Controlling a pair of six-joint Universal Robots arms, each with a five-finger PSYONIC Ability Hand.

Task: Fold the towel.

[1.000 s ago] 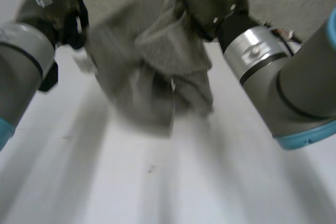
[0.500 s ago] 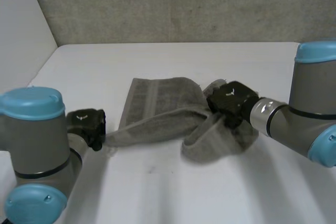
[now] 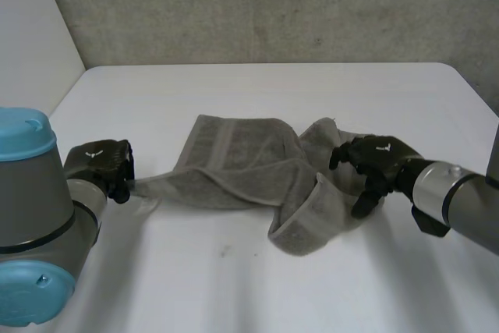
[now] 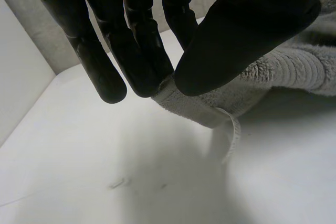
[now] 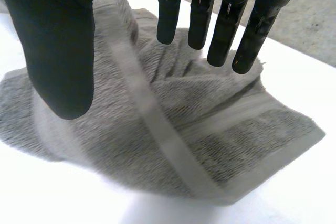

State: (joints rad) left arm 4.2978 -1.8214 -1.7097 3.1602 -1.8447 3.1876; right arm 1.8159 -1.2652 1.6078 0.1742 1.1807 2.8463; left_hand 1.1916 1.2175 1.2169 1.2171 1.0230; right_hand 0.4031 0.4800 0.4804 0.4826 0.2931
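Observation:
A grey towel (image 3: 242, 163) lies crumpled on the white table (image 3: 257, 286), twisted across its middle with a folded loop at its right end. My left hand (image 3: 105, 168) is at the towel's left corner and pinches that corner (image 4: 181, 98) between thumb and fingers. A small loop tag hangs from the pinched corner. My right hand (image 3: 373, 163) hovers over the towel's right end, fingers spread and apart from the cloth. In the right wrist view its fingers (image 5: 226, 14) and thumb stand over the bunched towel (image 5: 173, 129) without gripping it.
A grey wall (image 3: 265, 5) runs along the table's far edge, and a pale wall stands at the left. Bare table surface lies in front of the towel and behind it.
The right hand has let go of the towel's right end and drawn back to the right. The left hand has pulled its corner further left, and the towel now lies down on the table.

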